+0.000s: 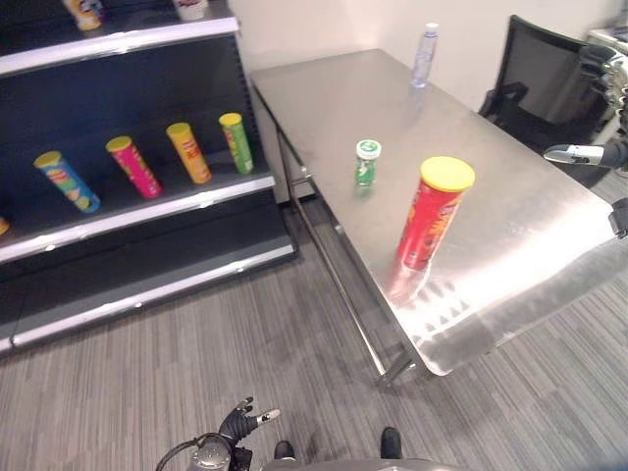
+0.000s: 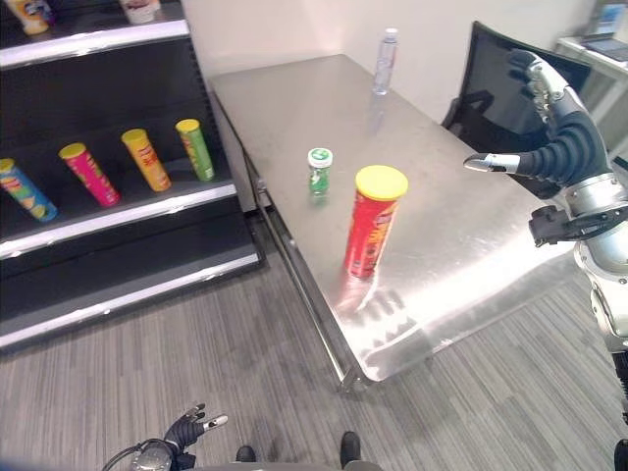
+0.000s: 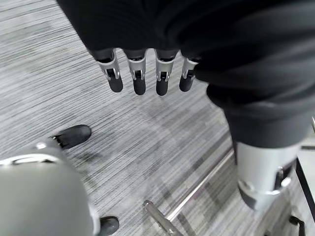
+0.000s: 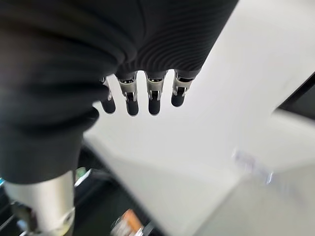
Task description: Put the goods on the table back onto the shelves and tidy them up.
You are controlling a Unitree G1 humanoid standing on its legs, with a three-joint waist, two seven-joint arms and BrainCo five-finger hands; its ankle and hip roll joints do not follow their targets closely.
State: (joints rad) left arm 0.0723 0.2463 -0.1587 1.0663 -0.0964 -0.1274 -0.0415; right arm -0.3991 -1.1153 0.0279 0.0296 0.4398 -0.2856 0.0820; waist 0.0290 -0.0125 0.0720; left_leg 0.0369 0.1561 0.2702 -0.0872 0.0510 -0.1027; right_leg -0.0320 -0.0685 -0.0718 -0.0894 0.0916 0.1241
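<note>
Goods waiting on the steel table [image 2: 461,245] are three, and all stand upright and well apart from one another. Nearest the robot, the left hand [image 1: 238,422] hangs low over the striped grey floor [image 1: 245,353], its fingers [image 3: 139,81] straight and relaxed with nothing in them. Next comes the red chip can [image 2: 373,224] with a yellow lid, standing near the table's near left edge. The right hand [image 2: 559,137] is raised off the table's right side, beside the black chair [image 2: 491,88], thumb out toward the table and fingers [image 4: 130,101] loose and spread, holding nothing. Just beyond the red can stands a small green bottle [image 2: 319,171] with a green cap, closer to the table's left edge. Far back, near the wall end of the table, stands a clear water bottle [image 2: 387,61]. To the left of the table is the dark shelf unit [image 1: 137,211]; on its middle shelf five chip cans stand in a row: one cut off at the left edge of view, a blue can [image 1: 67,182], a pink can [image 1: 133,166], an orange can [image 1: 188,152] and a green can [image 1: 236,142], the green one nearest the table. On the top shelf two more items [image 2: 29,14] can be seen, too cut off to tell what they are.
</note>
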